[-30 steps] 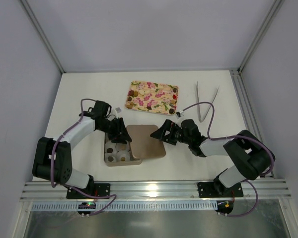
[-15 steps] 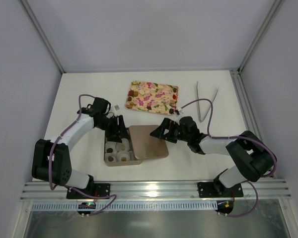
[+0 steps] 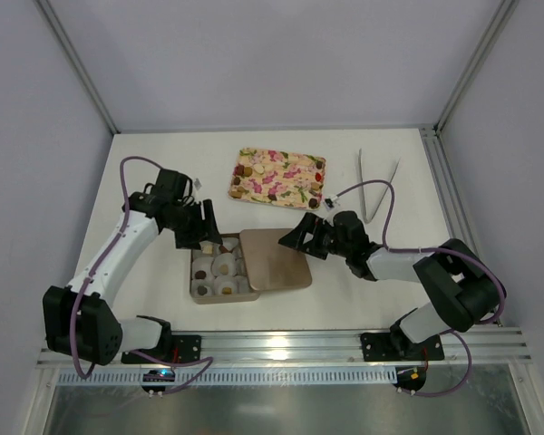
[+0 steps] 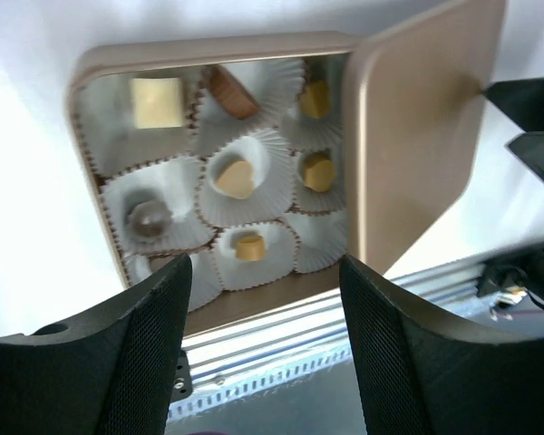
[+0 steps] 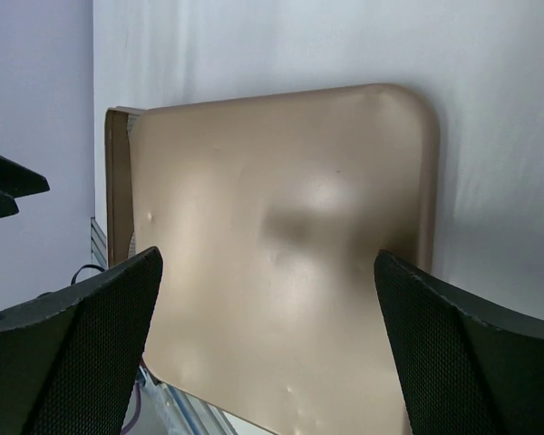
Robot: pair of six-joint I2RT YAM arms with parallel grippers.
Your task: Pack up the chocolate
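A gold box [image 3: 198,292] holds white paper cups with several chocolates, dark brown and golden-tan. The left wrist view shows them plainly: a tan heart-shaped piece [image 4: 236,178], a dark round one [image 4: 147,217], a pale square one [image 4: 157,101]. The gold lid [image 3: 274,261] lies flat, overlapping the box's right side; it also shows in the left wrist view [image 4: 417,136] and the right wrist view [image 5: 281,245]. My left gripper [image 3: 207,240] is open and empty above the box's far edge [image 4: 265,308]. My right gripper [image 3: 295,237] is open at the lid's far right edge [image 5: 267,340].
A pink-and-cream floral tray [image 3: 279,177] lies at the back middle, with a few small dark pieces at its edges. Metal tongs [image 3: 378,190] lie at the back right. An aluminium rail [image 3: 281,349] runs along the near table edge.
My left gripper has pulled back up and to the left, off the box. The lid has slid to the right, uncovering more cups. My right gripper has barely moved.
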